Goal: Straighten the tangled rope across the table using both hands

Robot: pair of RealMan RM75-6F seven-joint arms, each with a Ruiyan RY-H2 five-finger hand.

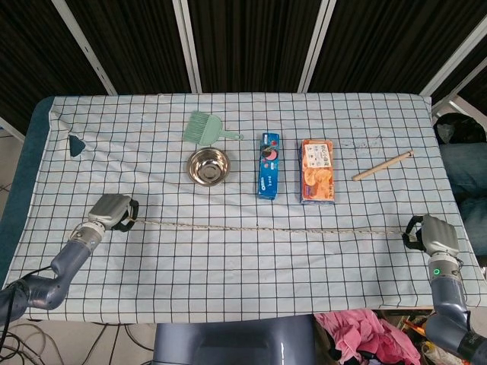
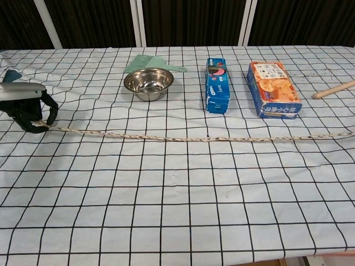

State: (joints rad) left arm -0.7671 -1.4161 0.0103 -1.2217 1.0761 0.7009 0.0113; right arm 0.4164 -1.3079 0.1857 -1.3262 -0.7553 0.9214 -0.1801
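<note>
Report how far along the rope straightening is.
Nearly done. The rope lies in an almost straight line across the table, in front of the bowl and the two boxes, with no loops showing. The left robot hand and right robot hand each hold an end. What is left: probably just letting go of the ends.

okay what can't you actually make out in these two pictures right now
- Right hand: outside the chest view's right edge; visible only in the head view.
- Rope: its right end runs off the chest view; in the head view both grips are too small to judge.
- Left hand: curled fingers hide the rope end.
</note>
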